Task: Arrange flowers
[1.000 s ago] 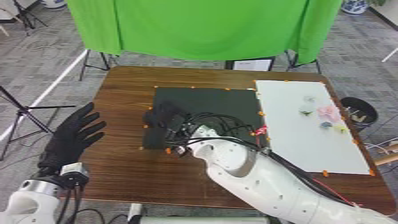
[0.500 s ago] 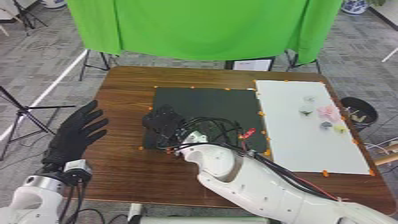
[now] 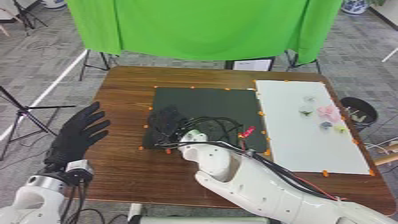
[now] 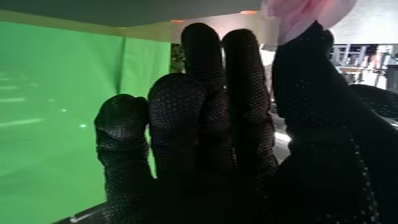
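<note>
Appearing right by the right hand [image 3: 166, 121] over the black mat [image 3: 218, 102], a pink flower [image 4: 306, 9] was seen; whether it was gripped could not be told. The left hand [image 3: 73, 136] was held open, and more flowers [image 3: 327, 110] were spread on the white board [image 3: 306, 150].

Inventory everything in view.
table: one, brown, centre
mat: one, black, on table
board: one, white, table's right
flowers: several, pale, pink, yellow, on board
petals: one patch, pink, by right hand
markers: many, orange, mat and board edges
cloth: one, green, behind table
framed sheet: one, white, behind table
bin: one, black, right of table
tripods: several, black, floor
pots: two, blue-white, far floor
arms: two, white, near side
left hand: one, black, table's left edge
right hand: one, black, over mat
</note>
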`<state>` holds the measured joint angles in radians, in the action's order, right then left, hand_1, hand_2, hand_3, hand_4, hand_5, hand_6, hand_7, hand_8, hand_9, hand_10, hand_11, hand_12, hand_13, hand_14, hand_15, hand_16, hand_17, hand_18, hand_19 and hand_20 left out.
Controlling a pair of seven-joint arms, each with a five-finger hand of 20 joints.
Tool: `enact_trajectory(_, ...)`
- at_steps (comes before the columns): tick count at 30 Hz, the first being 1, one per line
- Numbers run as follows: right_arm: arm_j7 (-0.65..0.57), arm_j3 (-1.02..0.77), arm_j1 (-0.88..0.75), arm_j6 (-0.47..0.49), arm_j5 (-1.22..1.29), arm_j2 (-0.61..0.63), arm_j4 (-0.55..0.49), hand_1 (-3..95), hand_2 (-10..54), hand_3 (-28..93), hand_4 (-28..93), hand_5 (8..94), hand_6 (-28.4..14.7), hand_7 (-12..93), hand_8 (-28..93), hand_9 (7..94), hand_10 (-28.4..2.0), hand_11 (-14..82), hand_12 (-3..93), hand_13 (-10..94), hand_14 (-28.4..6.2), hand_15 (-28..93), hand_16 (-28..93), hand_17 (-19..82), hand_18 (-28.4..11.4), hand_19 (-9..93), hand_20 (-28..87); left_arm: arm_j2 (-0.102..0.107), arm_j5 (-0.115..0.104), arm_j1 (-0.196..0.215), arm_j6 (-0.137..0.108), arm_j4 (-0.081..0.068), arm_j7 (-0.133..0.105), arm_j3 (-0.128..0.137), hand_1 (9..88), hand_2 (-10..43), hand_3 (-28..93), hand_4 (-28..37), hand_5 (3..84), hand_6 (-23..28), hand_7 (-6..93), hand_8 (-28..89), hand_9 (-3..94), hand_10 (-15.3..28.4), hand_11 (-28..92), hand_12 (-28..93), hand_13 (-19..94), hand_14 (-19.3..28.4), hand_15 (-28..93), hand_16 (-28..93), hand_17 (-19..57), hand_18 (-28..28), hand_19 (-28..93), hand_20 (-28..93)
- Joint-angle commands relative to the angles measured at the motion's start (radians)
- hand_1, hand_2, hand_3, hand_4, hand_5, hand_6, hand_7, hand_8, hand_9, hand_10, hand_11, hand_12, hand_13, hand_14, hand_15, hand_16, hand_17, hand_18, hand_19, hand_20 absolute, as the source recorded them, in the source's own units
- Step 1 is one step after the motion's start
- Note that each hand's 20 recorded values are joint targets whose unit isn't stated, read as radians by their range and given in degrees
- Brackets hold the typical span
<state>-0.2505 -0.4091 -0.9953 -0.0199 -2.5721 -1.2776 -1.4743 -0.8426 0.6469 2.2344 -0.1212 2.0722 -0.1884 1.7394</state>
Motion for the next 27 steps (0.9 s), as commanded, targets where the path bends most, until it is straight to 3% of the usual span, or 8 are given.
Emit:
enact_trajectory(1, 0.007, -0.028, 0.003, 0.026, -0.005, -0.003, -0.026, 34.0, -9.5, 85, -28, 51.8, 0.3, 41, -19, 61.0, -8.3, 33.6, 26.0, 56, -6.4, 80, 35, 28, -17.9, 86, 59, -0.005, 0.001, 0.01, -0.005, -0.001, 0.005, -0.001, 26.6, -1.5, 69, -24.0, 26.7, 3.9, 18.0, -9, 22.7, 12.2, 17, 21, 19, 16.1, 27, 4, -9.5, 23.0, 40, 10)
enact_trajectory(9, 0.042, -0.055, -0.023, 0.007, 0.026, -0.001, -0.057, 31.0, -9.5, 78, -28, 47.3, -1.2, 41, -19, 56.1, -8.7, 35.1, 25.0, 54, -7.1, 81, 35, 27, -18.0, 85, 59, -0.009, 0.003, 0.014, -0.005, 0.0, 0.005, 0.0, 26.6, -1.8, 69, -24.4, 27.6, 4.6, 19.5, -9, 23.0, 13.3, 20, 19, 18, 17.2, 31, 2, -9.9, 23.4, 41, 9)
enact_trajectory(16, 0.037, -0.155, -0.071, 0.033, 0.194, 0.025, -0.167, 31.6, -6.4, 73, -28, 45.7, -2.1, 41, -20, 54.1, -9.5, 36.5, 23.5, 54, -7.3, 82, 34, 27, -17.9, 85, 59, -0.028, 0.006, 0.041, -0.012, 0.01, 0.0, 0.018, 26.9, -2.5, 70, -25.4, 28.7, 5.2, 20.4, -10, 23.3, 14.0, 23, 17, 18, 18.1, 36, -1, -9.9, 23.9, 42, 8)
enact_trajectory(21, 0.003, -0.286, -0.118, 0.03, 0.302, 0.14, -0.284, 31.8, -9.1, 79, -28, 46.2, -2.6, 41, -18, 53.4, -10.7, 37.1, 23.4, 53, -8.4, 82, 33, 26, -18.2, 85, 59, -0.046, 0.007, 0.065, -0.012, 0.017, 0.002, 0.032, 26.6, -2.3, 70, -25.6, 28.3, 4.8, 20.4, -10, 23.4, 13.5, 24, 17, 18, 17.7, 36, -2, -9.8, 23.7, 42, 8)
enact_trajectory(27, -0.064, -0.509, -0.214, 0.033, 0.385, 0.402, -0.378, 27.4, -9.5, 85, -28, 42.1, -2.3, 41, -17, 47.3, -11.4, 35.1, 24.8, 51, -8.6, 80, 31, 25, -18.5, 84, 59, -0.057, 0.012, 0.083, -0.013, 0.023, 0.001, 0.041, 26.0, -2.3, 70, -25.7, 27.3, 4.0, 20.8, -11, 23.0, 12.4, 23, 17, 18, 16.9, 35, -2, -9.9, 23.5, 42, 8)
